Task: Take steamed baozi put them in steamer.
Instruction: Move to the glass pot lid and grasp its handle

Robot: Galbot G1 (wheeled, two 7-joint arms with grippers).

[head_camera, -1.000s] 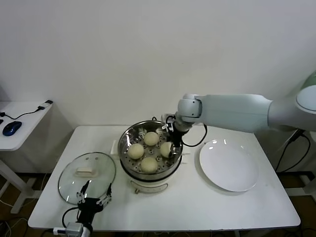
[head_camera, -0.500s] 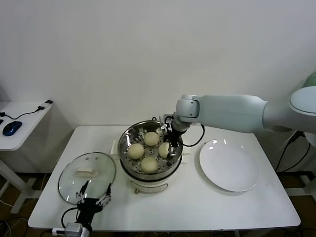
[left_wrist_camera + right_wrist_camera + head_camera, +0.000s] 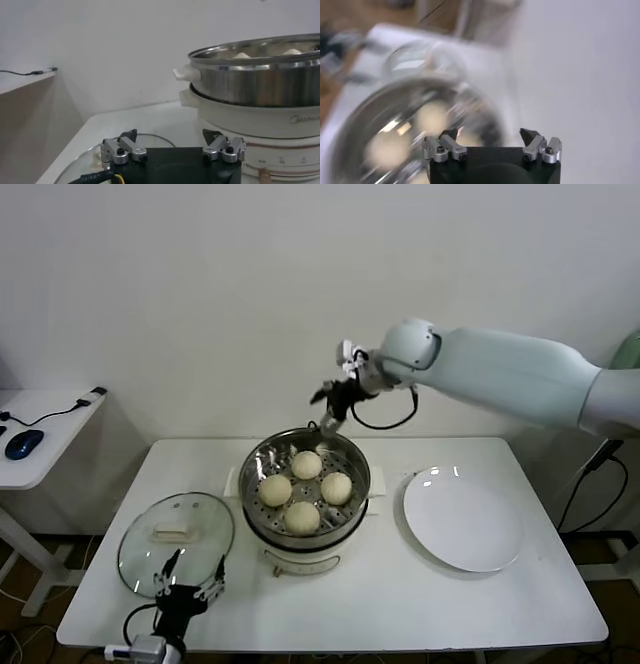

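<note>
The steamer point(image 3: 305, 494) stands upright near the middle of the white table point(image 3: 400, 594), its round steel pot opening straight up on a white base whose side handles stick out to either side; being round, it has no long axis to speak of. Four steamed baozi point(image 3: 303, 517) sit on the perforated tray inside, domed side up, arranged as a diamond: one toward the wall point(image 3: 306, 465), one toward the robot, one on the left point(image 3: 275, 490) and one on the right point(image 3: 336, 487), all close together but with gaps showing between them. The right gripper point(image 3: 333, 399) hangs in the air above the far rim of the pot, clear of the buns, fingers spread apart and holding nothing; its wrist view shows the two fingertips point(image 3: 536, 140) wide apart over the blurred pot point(image 3: 405, 130). The left gripper point(image 3: 188, 582) sits low at the near edge of the table, over the near rim of the glass lid point(image 3: 176, 542), which lies flat beside the steamer on the robot's left; its fingers point(image 3: 119, 148) are also apart and empty. A white plate point(image 3: 463, 519) lies flat to the right of the steamer.
</note>
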